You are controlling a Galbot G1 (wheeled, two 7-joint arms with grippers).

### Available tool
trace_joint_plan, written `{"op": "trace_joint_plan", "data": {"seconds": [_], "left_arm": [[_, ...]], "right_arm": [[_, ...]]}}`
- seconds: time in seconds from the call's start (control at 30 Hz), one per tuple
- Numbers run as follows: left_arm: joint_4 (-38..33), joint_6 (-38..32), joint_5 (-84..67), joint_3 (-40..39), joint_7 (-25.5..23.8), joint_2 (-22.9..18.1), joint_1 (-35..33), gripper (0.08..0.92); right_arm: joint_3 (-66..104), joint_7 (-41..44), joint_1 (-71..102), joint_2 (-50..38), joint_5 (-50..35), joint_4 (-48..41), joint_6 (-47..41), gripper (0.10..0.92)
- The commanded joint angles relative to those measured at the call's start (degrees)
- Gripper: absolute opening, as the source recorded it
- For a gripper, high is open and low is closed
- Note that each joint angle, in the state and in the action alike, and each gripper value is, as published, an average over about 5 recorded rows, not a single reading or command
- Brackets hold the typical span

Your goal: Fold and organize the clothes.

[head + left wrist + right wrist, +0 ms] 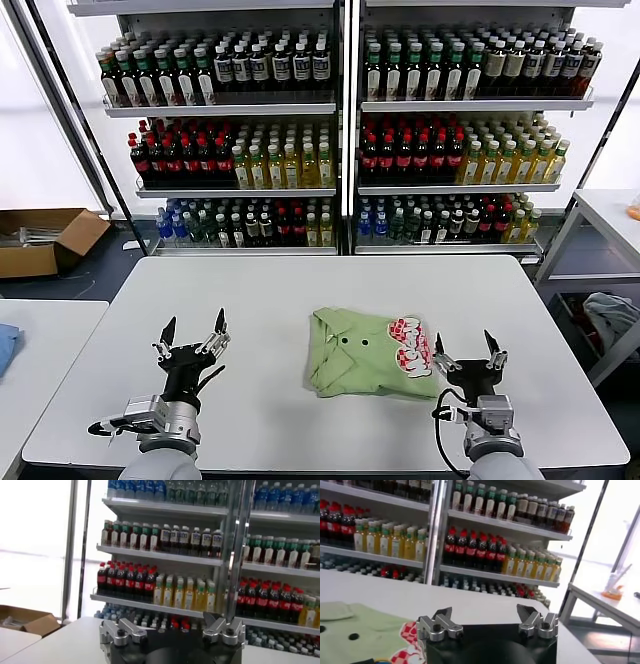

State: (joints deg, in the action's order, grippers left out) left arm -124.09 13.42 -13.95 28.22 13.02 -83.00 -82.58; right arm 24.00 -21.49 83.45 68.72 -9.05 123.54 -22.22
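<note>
Shirt (372,352) folded on table (300,290), both grippers' fingers spread wide, empty.

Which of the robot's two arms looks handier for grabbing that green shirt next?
Probably the right. The right gripper hovers open beside the shirt's logo edge, well above it. The left gripper, also open, stands over bare table, well away from the shirt's other side.
</note>
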Motion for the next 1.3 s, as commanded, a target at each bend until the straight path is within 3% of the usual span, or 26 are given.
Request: {"op": "trace_joint_plan", "data": {"seconds": [0.03,1.3], "left_arm": [[0.0,-0.49,-1.08,0.07,0.2,0.15,0.36,0.823],[0.65,2.35,1.76,-1.93,-1.57,-0.46,0.85,0.823]], "right_arm": [[4.19,0.32,3.06,-0.32,0.66,2.31,-0.2,0.823],[7.28,1.5,5.44,1.2,-3.38,3.71,0.34,0.823]]}}
